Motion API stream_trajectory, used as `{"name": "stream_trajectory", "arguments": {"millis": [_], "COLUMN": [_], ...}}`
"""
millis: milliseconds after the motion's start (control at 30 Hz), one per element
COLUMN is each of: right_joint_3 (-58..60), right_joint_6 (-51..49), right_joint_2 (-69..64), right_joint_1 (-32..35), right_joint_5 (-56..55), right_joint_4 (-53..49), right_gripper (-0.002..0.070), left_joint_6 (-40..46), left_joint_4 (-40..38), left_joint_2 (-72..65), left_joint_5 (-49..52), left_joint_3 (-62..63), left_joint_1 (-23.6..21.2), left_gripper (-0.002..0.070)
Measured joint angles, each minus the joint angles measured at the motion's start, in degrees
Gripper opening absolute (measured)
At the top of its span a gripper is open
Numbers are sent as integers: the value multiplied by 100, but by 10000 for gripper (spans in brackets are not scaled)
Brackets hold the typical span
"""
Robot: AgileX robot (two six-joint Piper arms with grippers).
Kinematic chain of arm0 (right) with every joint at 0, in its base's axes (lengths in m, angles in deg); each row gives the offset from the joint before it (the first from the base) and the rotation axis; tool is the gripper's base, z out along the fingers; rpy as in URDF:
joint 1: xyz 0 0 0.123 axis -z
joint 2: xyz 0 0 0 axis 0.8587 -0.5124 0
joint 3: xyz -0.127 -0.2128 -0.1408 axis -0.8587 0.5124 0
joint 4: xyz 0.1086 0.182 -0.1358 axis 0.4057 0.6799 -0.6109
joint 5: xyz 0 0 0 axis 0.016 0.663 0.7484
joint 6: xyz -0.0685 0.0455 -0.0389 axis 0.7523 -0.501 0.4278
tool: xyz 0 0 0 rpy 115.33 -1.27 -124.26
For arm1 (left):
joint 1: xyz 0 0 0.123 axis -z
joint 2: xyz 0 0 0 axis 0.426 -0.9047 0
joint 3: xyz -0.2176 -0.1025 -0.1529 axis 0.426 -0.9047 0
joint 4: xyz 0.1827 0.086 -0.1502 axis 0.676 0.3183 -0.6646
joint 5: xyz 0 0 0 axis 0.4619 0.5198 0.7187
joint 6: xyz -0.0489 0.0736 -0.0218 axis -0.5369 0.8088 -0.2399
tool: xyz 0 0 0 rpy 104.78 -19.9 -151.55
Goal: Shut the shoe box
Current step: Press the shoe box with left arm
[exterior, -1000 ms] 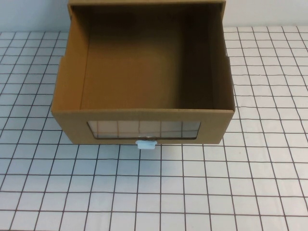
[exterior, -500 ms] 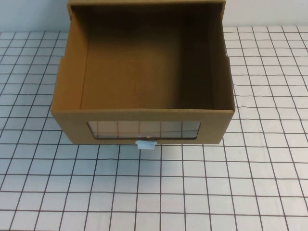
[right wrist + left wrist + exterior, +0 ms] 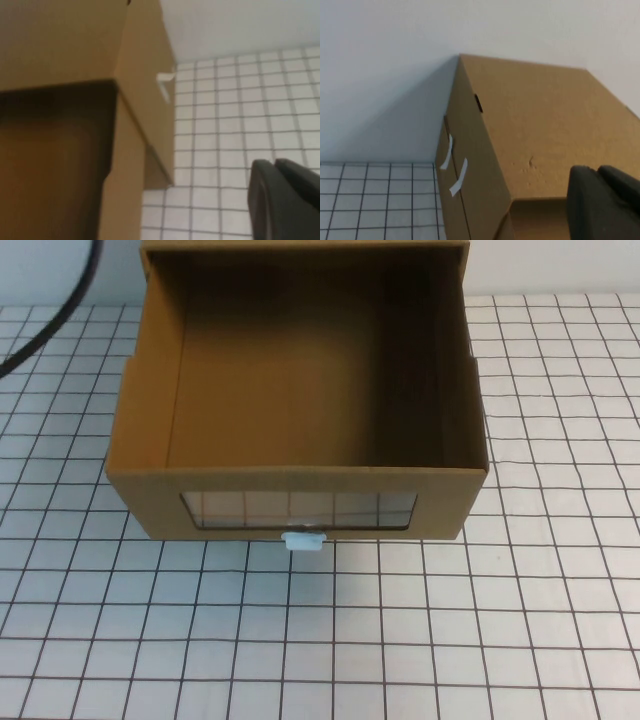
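Cardboard shoe box (image 3: 300, 420) drawer stands pulled out; push its windowed front squarely. Left gripper (image 3: 605, 202) and right gripper (image 3: 282, 200) flank the box, jaw openings unclear.

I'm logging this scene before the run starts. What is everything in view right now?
shoe box: one, brown cardboard, mid-table against the far wall, drawer pulled out, nothing visible inside.
window: one, clear, on the drawer front.
pull: one, white, below the window.
table: one, white with dark grid lines.
cable: one, black, far left corner.
left gripper: one, black, above the box top.
right gripper: one, black, beside the box's right side.
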Motion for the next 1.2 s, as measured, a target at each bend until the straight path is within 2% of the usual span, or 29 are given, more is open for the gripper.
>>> {"name": "stream_trajectory", "arguments": {"millis": [67, 233, 300, 400, 533, 667, 1033, 1200], "right_joint_3": [0, 0, 0, 0, 0, 0, 0, 0], "right_joint_6": [542, 3406, 4099, 4634, 4745, 4708, 3691, 3625], "right_joint_2": [-164, -497, -606, -765, -891, -891, -1543, -2068], "right_joint_1": [-48, -518, -810, -1364, -2249, -3042, -5041, -5603], "right_joint_5": [100, 480, 662, 906, 1013, 896, 604, 567], "right_joint_4": [612, 3001, 3491, 3624, 3179, 2829, 1860, 1661], "right_gripper": [-13, -13, -13, -13, -13, -13, -13, -13], "left_joint_6": [481, 1552, 1740, 1835, 1810, 1537, 1375, 1138], "left_joint_4": [-258, -1078, -1417, -1867, -2383, -2569, -2476, -2344], "left_joint_2": [-445, -1770, -2333, -3228, -4496, -5322, -5889, -5899], "left_joint_5": [428, 1636, 2116, 2856, 3764, 3925, 3991, 3991], "left_joint_3": [436, 1932, 2597, 3646, 5099, 5952, 6144, 6182], "left_joint_1": [0, 0, 0, 0, 0, 50, 310, 319], "left_gripper": [-5, -5, -5, -5, -5, -5, -5, -5]}}
